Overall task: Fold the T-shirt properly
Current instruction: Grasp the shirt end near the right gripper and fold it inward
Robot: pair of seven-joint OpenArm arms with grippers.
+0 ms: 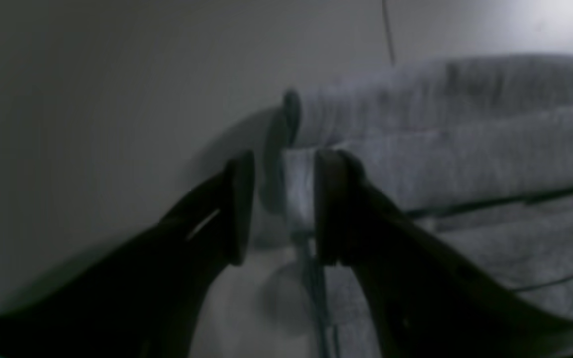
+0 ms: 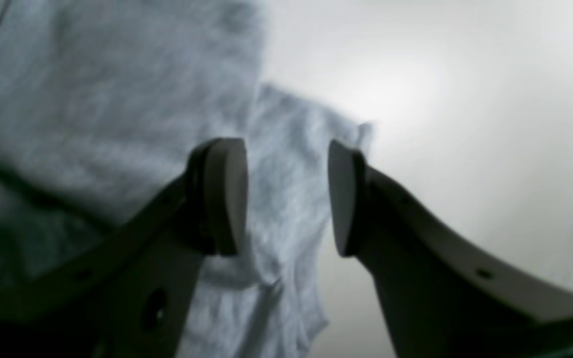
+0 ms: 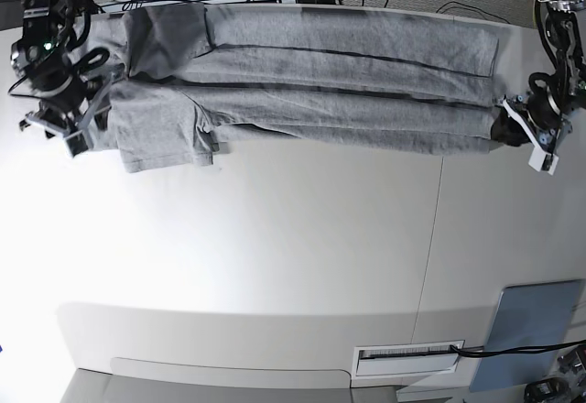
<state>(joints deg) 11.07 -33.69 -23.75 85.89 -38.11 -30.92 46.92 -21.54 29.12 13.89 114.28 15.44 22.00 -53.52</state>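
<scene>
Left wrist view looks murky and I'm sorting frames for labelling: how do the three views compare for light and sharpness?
Left wrist: dim, soft, left gripper nearly black. Right wrist: brighter but blurred T-shirt. Base: sharpest, glare on the table, edges bowed.

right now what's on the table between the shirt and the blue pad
Nothing: in the base view only bare white table separates the shirt from the blue pad.

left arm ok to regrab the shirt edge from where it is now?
Probably yes. The left end effector sits right at the end of the T-shirt, jaws apart with the folded edge below them. Nothing but bare table lies around it, so the way looks free.
</scene>
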